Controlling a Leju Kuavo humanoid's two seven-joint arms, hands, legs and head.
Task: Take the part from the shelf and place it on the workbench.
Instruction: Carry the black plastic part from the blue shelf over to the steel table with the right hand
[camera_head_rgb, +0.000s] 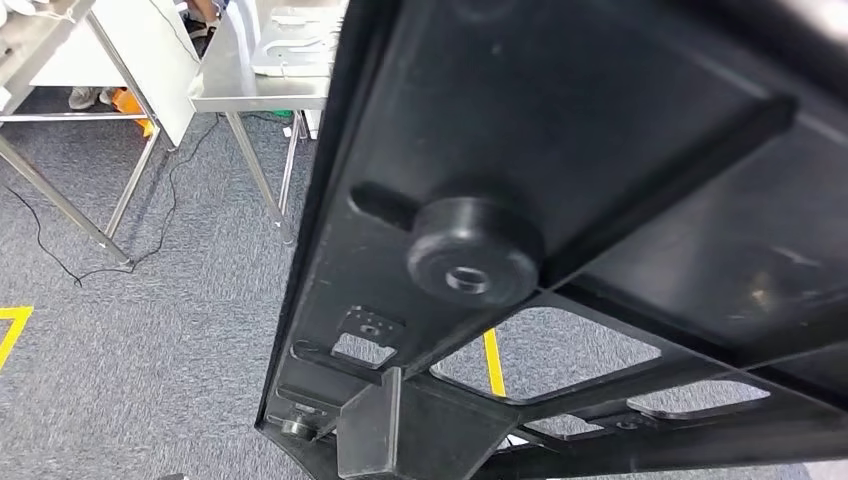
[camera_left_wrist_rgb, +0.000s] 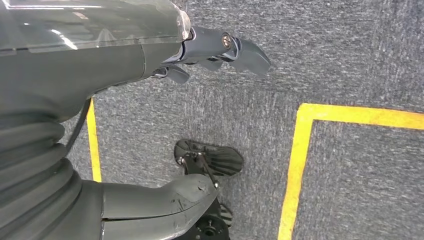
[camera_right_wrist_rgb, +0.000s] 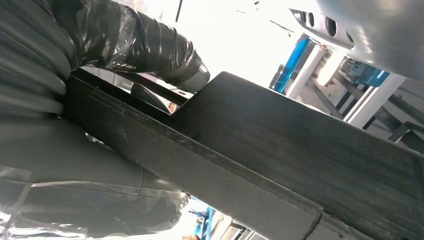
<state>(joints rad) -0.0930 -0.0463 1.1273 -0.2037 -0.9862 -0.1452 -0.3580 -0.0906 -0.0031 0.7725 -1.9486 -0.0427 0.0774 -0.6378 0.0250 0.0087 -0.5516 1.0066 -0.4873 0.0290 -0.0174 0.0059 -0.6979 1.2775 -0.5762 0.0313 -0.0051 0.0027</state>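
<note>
The part (camera_head_rgb: 600, 180) is a large black moulded plastic panel with ribs, cut-outs and a round boss. It hangs tilted close in front of the head camera, covering the right side of that view. My right hand (camera_right_wrist_rgb: 90, 175) grips the panel's edge (camera_right_wrist_rgb: 280, 150), with the tape-wrapped thumb (camera_right_wrist_rgb: 155, 50) laid over one face and the palm on the other. My left hand (camera_left_wrist_rgb: 220, 50) hangs over the grey carpet, fingers apart and holding nothing. The steel workbench (camera_head_rgb: 230, 80) stands ahead at the upper left.
White moulded pieces (camera_head_rgb: 290, 45) lie on the workbench, whose legs (camera_head_rgb: 260, 175) reach the carpet. A second steel table (camera_head_rgb: 40, 40) stands further left, with a person's shoes (camera_head_rgb: 85, 97) behind it. A black cable (camera_head_rgb: 150, 240) trails across the floor. Yellow tape lines (camera_left_wrist_rgb: 295, 170) mark the carpet.
</note>
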